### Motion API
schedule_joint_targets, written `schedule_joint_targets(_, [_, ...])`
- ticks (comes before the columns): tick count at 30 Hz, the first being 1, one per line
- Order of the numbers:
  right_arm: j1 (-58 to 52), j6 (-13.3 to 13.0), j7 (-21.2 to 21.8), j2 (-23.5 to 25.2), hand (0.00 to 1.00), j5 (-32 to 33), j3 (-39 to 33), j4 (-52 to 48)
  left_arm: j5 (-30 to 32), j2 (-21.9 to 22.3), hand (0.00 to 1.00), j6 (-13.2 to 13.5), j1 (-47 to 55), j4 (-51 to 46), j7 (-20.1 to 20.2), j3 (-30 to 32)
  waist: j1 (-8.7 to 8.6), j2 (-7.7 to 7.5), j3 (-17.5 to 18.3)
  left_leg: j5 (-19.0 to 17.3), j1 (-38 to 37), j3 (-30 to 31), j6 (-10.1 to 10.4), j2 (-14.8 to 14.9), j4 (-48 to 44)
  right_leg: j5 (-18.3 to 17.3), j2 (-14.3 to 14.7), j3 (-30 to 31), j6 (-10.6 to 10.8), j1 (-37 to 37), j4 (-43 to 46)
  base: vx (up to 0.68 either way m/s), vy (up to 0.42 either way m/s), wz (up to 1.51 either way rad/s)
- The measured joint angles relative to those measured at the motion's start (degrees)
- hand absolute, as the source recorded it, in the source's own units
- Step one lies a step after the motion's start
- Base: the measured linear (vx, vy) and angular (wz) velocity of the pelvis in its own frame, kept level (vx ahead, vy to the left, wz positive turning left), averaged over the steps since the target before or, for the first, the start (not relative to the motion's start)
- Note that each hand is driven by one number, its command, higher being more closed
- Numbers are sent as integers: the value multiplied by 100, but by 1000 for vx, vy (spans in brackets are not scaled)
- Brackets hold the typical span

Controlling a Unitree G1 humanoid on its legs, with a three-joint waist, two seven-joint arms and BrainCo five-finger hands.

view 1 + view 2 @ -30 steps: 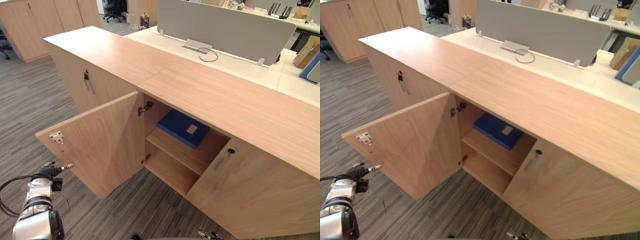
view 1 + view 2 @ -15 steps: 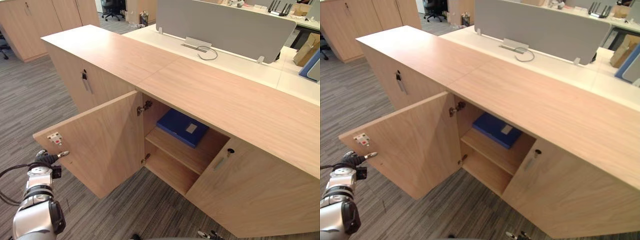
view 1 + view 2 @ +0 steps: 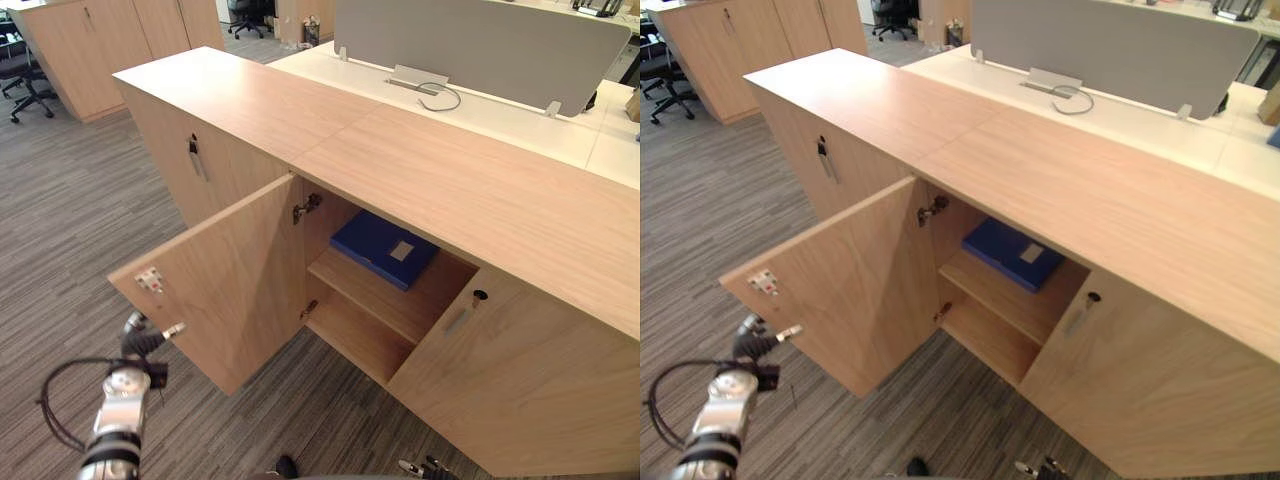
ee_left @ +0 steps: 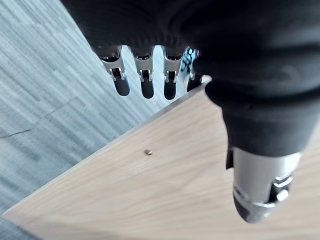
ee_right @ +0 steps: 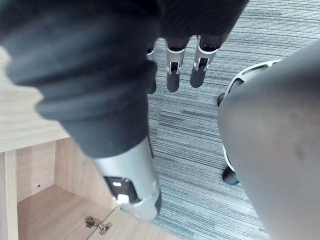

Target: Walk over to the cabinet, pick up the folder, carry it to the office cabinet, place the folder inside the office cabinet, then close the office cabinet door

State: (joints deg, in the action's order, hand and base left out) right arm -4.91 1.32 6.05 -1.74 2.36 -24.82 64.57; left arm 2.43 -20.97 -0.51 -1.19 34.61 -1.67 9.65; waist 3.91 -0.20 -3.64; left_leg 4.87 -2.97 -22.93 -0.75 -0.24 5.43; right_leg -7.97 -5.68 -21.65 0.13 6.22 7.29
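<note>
The office cabinet (image 3: 480, 200) stands with its left door (image 3: 230, 280) swung wide out over the carpeted floor (image 3: 70, 230), the free edge pointing toward the robot. The blue folder (image 3: 380, 245) lies flat on the upper shelf (image 3: 370, 300) inside, set back from the shelf's front edge, with the lower compartment bare beneath it. The left hand (image 3: 145, 340) hangs just beside the door's free edge. In its wrist view the fingers (image 4: 146, 82) are straight and loosely spread past that edge, and the thumb (image 4: 260, 185) reaches over the door's face; whether it touches cannot be told. The right hand (image 5: 175, 70) hangs low before the closed right door (image 3: 520, 390), fingers straight and relaxed over the carpet, holding nothing. Open floor lies to the left of the swung door.
</note>
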Motion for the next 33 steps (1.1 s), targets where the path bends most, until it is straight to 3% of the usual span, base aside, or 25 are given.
schedule_joint_targets(6, [76,-33,2,-29,0,-172,173,37,8,709,0,223,1271,-502,946,-1460,-71,-13,8,-29,13,23,-52,-110,0,-46,-105,4,83,8,-50,-22,38,3])
schedule_joint_targets(11, [133,-66,7,-15,0,-363,242,47,69,1055,0,239,1837,-615,1403,-1806,-118,-48,29,-42,36,23,-129,-144,-2,-6,-128,6,178,5,-91,11,8,0])
schedule_joint_targets(18, [189,-83,12,-23,0,-381,463,61,-44,1047,0,362,2187,-1110,1452,-1616,-113,-53,34,-20,26,72,-156,-128,-2,6,-95,-17,197,49,-91,24,-18,3])
schedule_joint_targets(23, [301,-125,22,11,0,-384,665,150,-1247,1132,0,420,2187,-1167,1564,-1619,-130,-47,45,-5,-8,87,-129,-90,3,5,-62,-32,199,86,-88,-22,-13,1])
schedule_joint_targets(27, [302,-149,12,17,0,-368,717,177,-1626,1408,0,474,2128,-1157,1565,-1640,-167,-47,45,-8,3,111,-93,-93,5,-10,-67,-41,222,85,-87,-49,-10,3])
schedule_joint_targets(31, [303,-240,-3,9,0,-353,820,250,-1652,1713,0,635,1845,-721,1296,-1467,-194,-58,52,10,30,180,-90,-116,4,-43,-92,-99,267,82,-91,-38,3,11])
schedule_joint_targets(33, [298,-269,-3,11,0,-329,816,251,-1727,1859,0,717,1636,-243,1076,-1067,-230,-78,65,15,73,212,-96,-129,3,-45,-97,-131,271,60,-107,-8,5,8])
